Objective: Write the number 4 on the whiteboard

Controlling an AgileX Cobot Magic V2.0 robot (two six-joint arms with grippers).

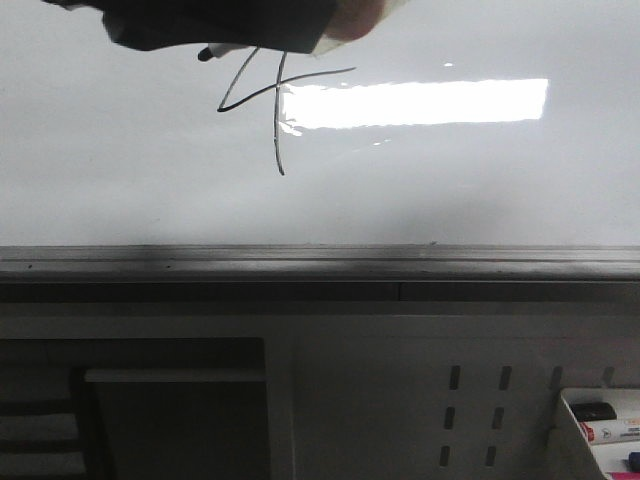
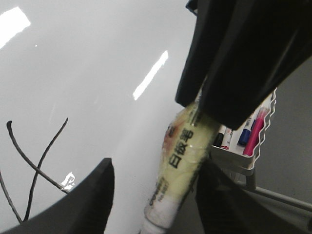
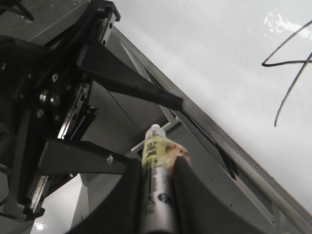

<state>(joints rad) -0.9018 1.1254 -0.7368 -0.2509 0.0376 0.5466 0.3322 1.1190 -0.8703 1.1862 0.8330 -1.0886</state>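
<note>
The whiteboard carries a thin black number 4, which also shows in the left wrist view and the right wrist view. My right gripper is shut on a yellowish taped marker. My left gripper is open, its fingers on either side of that marker without touching it. In the front view the grippers are a dark mass at the top edge, just above the 4, with a black marker tip poking out.
A grey metal rail runs along the board's near edge. Below it is a grey perforated panel. A white tray with several markers stands at the right, also in the left wrist view.
</note>
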